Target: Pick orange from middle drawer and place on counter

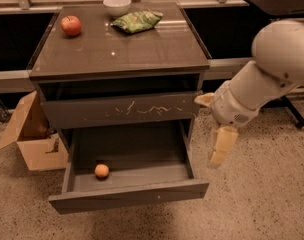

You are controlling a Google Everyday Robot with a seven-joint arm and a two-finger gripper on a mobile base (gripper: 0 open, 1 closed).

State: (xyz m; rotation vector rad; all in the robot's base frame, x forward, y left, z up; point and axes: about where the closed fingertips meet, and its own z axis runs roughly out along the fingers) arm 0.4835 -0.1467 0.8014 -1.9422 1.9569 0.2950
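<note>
My gripper (215,126) hung off the right edge of the desk (142,49), below its front right corner and outside the cabinet, spread and holding nothing. The orange (101,171) lay in the pulled-out middle drawer (129,195), low and forward of the desk's front edge, toward the front left corner side and close to the drawer's front wall.

The reach looked like the main hazard to me. I had to cross from right to left and drop into a shallow tray, and the scratched drawer front (122,110) overhung the back of it. Coming in too flat, I judged, could knock my wrist on that panel or on the drawer's right wall.

The orange itself was round and smooth and sat free on the drawer floor. An off-centre close could have nudged it into rolling away along the floor, or squeezed it out sideways.

Lifting out held a further risk: rising too near the desk's front edge might clip the fruit against the overhang and drop it.

On top, the apple (71,25) sat near the back left corner, with the bowl (117,5) and green bag (137,20) along the back edge. The front half was where a release would be least likely to bump anything, though the glossy surface might let the orange roll.
</note>
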